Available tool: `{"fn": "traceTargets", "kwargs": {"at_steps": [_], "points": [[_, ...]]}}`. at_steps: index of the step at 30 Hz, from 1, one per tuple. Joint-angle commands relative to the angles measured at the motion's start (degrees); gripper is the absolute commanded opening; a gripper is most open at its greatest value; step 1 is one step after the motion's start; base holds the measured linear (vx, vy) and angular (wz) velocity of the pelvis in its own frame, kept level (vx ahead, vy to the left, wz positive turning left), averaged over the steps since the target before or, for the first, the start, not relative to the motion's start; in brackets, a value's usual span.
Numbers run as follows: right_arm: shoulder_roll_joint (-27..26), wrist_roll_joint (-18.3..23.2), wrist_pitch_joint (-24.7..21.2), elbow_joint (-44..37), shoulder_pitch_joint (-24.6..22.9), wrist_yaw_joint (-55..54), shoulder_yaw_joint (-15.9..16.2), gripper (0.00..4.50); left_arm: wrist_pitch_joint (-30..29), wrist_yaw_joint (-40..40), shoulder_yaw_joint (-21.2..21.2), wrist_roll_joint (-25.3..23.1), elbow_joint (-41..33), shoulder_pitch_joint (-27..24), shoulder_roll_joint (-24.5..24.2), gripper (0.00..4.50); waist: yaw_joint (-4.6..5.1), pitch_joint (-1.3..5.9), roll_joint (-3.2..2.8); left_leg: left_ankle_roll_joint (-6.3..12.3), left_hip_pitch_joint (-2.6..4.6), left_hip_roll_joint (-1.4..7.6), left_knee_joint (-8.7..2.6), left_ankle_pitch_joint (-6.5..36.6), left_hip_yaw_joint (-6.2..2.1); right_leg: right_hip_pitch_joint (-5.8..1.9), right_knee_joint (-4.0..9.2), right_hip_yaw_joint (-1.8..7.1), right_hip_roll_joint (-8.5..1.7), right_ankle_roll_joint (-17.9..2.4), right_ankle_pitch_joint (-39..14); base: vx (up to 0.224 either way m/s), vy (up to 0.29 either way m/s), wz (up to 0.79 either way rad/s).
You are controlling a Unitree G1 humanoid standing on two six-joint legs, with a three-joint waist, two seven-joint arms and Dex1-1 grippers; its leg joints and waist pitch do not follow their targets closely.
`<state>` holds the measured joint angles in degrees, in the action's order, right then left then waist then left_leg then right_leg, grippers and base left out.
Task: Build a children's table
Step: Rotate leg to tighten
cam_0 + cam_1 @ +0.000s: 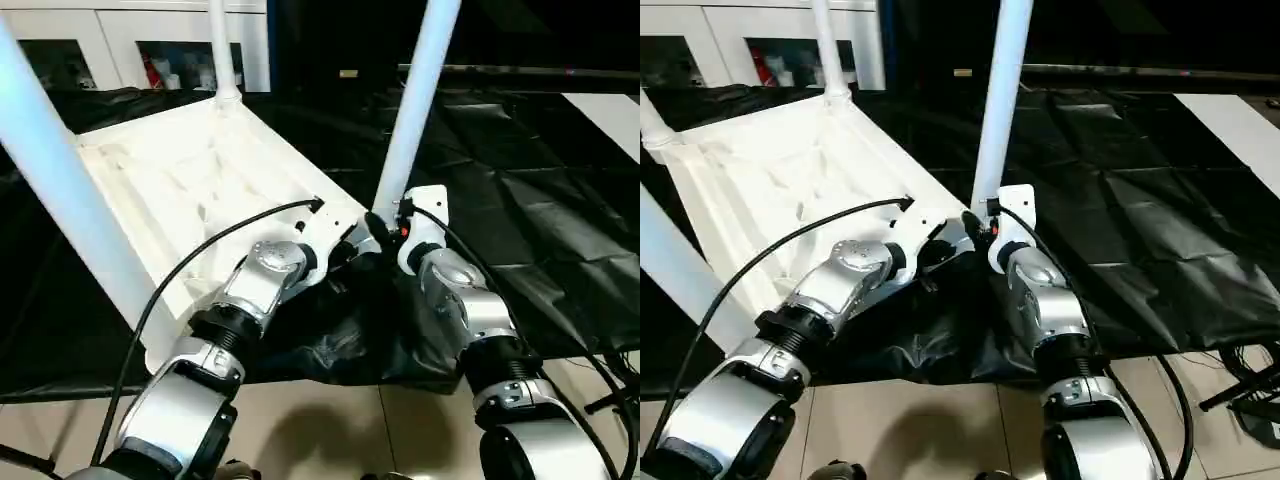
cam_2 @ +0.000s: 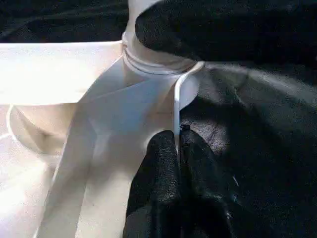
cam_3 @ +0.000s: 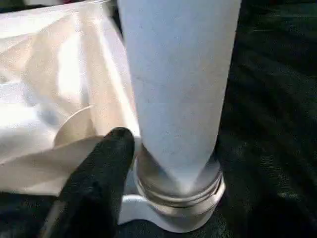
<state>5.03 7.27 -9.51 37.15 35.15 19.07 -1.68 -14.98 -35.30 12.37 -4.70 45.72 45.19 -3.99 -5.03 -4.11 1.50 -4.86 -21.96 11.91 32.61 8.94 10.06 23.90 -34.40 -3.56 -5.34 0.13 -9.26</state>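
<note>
The white tabletop (image 1: 190,190) lies upside down, ribbed underside up, on a black sheet (image 1: 520,200) spread over a table, its near right corner at the sheet's rumpled front part. Legs stand up from its corner sockets: one at the near right corner (image 1: 415,100), one at the far corner (image 1: 220,50), and a third rises close to the camera on the left (image 1: 50,170). To the right of the tabletop the black sheet runs open and bare to a white strip (image 1: 605,120) at the far right; in front of the sheet is pale tiled floor (image 1: 330,430). Behind stands a white cabinet (image 1: 130,40).

Both silver forearms reach forward and converge on the near right corner. The left hand (image 2: 177,148) has its two black fingers pressed together, pinching the thin upright rim of the tabletop just beside the corner socket. The right hand (image 3: 119,148) sits at the base of the near right leg, one black finger (image 3: 106,168) beside the socket collar on the tabletop side; whether its fingers are spread or gripping the leg I cannot tell
</note>
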Motion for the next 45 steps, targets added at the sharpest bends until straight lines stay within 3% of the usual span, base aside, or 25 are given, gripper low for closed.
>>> {"fn": "traceTargets", "kwargs": {"at_steps": [1,4,7,10,16,25,28,36,39,41,45], "points": [[2.52,0.69,-1.42,-2.09,-1.63,7.3,2.92,3.3,2.38,-5.44,0.85,1.59,-2.02,-1.73,-1.13,0.0,-0.29,4.03,0.4,3.09,0.83,0.6,-3.4,12.13,0.27,-3.23,4.29,1.89,-2.4,-10.49,-12.97,0.0,0.0,0.0],[5.53,-0.26,-1.63,-3.5,-2.63,11.24,4.5,3.42,3.72,-8.77,0.89,2.48,-3.21,-2.64,-2.5,0.0,-0.41,3.98,0.43,3.29,0.7,0.69,-3.41,11.54,0.25,-3.3,4.16,1.84,-2.43,-11.17,-12.38,0.0,0.0,0.0],[9.21,0.76,-1.17,-6.68,-4.23,19.31,5.69,3.42,5.72,-17.06,1.55,5.03,-6.89,-5.0,-4.84,0.0,-0.55,3.94,0.53,3.25,0.7,0.83,-3.46,12.42,0.17,-3.4,4.24,1.83,-2.6,-11.14,-13.82,0.0,0.0,0.0],[11.83,2.26,-1.37,-9.43,-5.34,25.21,6.0,3.42,5.47,-23.54,1.85,7.27,-10.61,-7.11,-6.95,0.0,-0.59,3.86,0.37,3.6,0.95,0.99,-3.47,12.98,0.28,-3.02,4.22,1.96,-2.58,-11.79,-13.77,0.0,0.0,0.0],[15.31,4.84,-2.71,-12.11,-6.0,33.27,6.77,3.42,4.19,-28.05,1.86,8.2,-13.19,-8.75,-9.63,0.0,-1.09,3.67,0.23,3.66,0.91,1.09,-3.56,13.04,0.29,-2.98,4.05,2.01,-2.54,-12.19,-13.73,0.0,0.0,0.0],[16.42,5.57,-3.31,-12.99,-6.48,38.3,7.93,2.69,2.9,-29.84,1.18,8.38,-15.23,-9.97,-11.13,0.0,-1.16,3.63,0.5,3.81,0.75,1.03,-3.5,11.49,0.28,-2.9,3.98,1.97,-2.6,-11.87,-14.1,0.0,0.0,0.0],[16.41,5.67,-3.66,-13.21,-6.53,38.87,8.23,2.29,2.73,-29.92,1.19,8.45,-15.52,-10.14,-11.33,0.0,-1.14,3.61,0.45,3.68,0.77,1.04,-3.54,11.64,0.29,-2.86,3.98,1.98,-2.55,-11.83,-14.24,0.0,0.0,0.0],[16.03,5.19,-3.44,-12.24,-6.6,39.24,8.75,1.94,2.38,-29.38,1.01,8.2,-15.64,-10.11,-11.24,0.0,-1.19,3.53,0.48,3.28,0.77,1.05,-3.64,12.28,0.24,-2.84,4.08,1.98,-2.61,-11.32,-15.42,0.0,0.0,0.0],[15.1,3.6,-3.18,-10.1,-6.66,35.31,8.58,1.93,2.23,-25.68,0.54,6.94,-13.94,-9.2,-10.2,0.0,-1.13,3.46,0.47,3.07,0.78,1.03,-3.67,12.48,0.25,-2.75,4.15,1.98,-2.59,-11.25,-15.66,0.0,0.0,0.0],[12.75,1.06,-3.66,-6.2,-6.19,26.75,7.59,1.92,1.73,-19.01,-0.23,5.0,-11.01,-7.58,-8.32,0.0,-0.93,3.25,0.61,2.39,0.8,0.87,-3.78,13.64,0.28,-2.57,4.55,2.0,-2.63,-10.29,-18.83,0.0,0.0,0.0],[7.74,0.37,-6.22,-1.8,-5.07,13.81,4.5,1.92,0.05,-7.94,-2.07,3.17,-6.11,-4.53,-4.65,0.0,-0.42,3.06,0.49,0.75,0.87,0.66,-4.01,16.04,0.07,-2.42,5.1,1.91,-2.59,-8.58,-23.86,0.0,0.0,0.0]]}}
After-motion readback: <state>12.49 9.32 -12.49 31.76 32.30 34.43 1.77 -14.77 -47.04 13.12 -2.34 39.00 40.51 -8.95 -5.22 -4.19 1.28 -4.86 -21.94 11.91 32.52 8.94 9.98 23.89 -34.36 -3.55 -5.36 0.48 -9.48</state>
